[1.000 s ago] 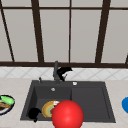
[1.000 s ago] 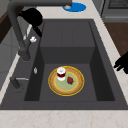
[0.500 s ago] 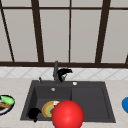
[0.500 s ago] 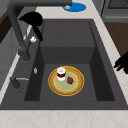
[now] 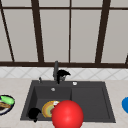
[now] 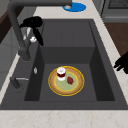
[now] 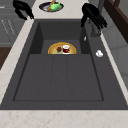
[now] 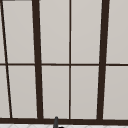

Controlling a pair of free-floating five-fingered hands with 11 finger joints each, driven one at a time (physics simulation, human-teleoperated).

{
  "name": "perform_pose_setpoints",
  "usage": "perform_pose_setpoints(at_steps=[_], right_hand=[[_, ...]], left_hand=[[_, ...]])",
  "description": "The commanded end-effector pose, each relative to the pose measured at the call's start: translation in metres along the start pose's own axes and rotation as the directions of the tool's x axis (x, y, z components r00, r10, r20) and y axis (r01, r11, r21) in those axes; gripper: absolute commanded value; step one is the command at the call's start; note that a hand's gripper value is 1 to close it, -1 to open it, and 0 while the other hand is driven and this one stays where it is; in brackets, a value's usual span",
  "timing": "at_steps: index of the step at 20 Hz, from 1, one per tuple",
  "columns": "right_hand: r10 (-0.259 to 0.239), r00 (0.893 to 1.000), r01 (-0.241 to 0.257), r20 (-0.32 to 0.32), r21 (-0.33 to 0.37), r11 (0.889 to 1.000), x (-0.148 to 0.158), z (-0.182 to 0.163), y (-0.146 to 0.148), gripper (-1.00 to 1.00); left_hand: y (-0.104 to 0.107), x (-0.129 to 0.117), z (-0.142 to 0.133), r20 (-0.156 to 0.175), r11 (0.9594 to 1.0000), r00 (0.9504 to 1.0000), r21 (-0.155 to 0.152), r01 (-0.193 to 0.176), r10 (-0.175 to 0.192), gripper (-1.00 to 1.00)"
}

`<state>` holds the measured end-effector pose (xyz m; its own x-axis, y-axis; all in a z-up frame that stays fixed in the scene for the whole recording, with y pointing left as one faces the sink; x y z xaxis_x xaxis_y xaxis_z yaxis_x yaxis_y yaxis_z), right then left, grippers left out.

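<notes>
A: Faucet stands at the sink's back rim; right hand just beside it, fingers relaxed, holding nothing.

B: Left hand hovers at the front-left rim, fingers curled, empty. Yellow plate lies in the basin.

Sink matt dark stone-like; faucet matt metal; counter pale marbled; ball smooth.

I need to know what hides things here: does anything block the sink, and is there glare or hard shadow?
Front view: a red sphere covers part of the yellow plate in the dark sink, and the left robot hand blends into the black basin. Left side view: flat light, no glare, the plate unobstructed. Upper view: evenly lit window panes, no cast shadows.
</notes>
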<state>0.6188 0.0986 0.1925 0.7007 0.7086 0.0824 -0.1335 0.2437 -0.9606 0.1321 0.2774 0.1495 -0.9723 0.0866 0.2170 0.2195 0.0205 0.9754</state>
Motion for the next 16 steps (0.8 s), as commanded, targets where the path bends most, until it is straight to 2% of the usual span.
perform_pose_setpoints(at_steps=[1, 5, 13, 15, 16], right_hand=[[-0.052, 0.998, 0.046, 0.047, 0.111, 0.993, 0.002, -0.004, -0.001, -1.00], [-0.111, 0.993, 0.102, 0.047, 0.171, 0.980, -0.001, -0.016, -0.009, -1.00], [-0.150, 0.987, 0.124, 0.063, 0.300, 0.946, -0.001, -0.029, -0.032, -1.00], [-0.109, 0.989, 0.077, 0.099, 0.287, 0.955, 0.000, -0.034, -0.029, -1.00], [-0.099, 0.990, 0.066, 0.101, 0.288, 0.955, 0.004, -0.040, -0.029, -1.00]], left_hand=[[0.000, 0.000, 0.000, 0.000, 1.0000, 1.0000, 0.000, 0.000, 0.000, 0.00], [0.000, 0.000, 0.000, 0.000, 1.0000, 1.0000, 0.000, 0.000, 0.000, 0.00], [0.000, 0.000, 0.000, 0.000, 1.0000, 1.0000, 0.000, 0.000, 0.000, 0.00], [0.000, 0.000, 0.000, 0.000, 1.0000, 1.0000, 0.000, 0.000, 0.000, 0.00], [0.000, 0.000, 0.000, 0.000, 1.0000, 1.0000, 0.000, 0.000, 0.000, 0.00]])
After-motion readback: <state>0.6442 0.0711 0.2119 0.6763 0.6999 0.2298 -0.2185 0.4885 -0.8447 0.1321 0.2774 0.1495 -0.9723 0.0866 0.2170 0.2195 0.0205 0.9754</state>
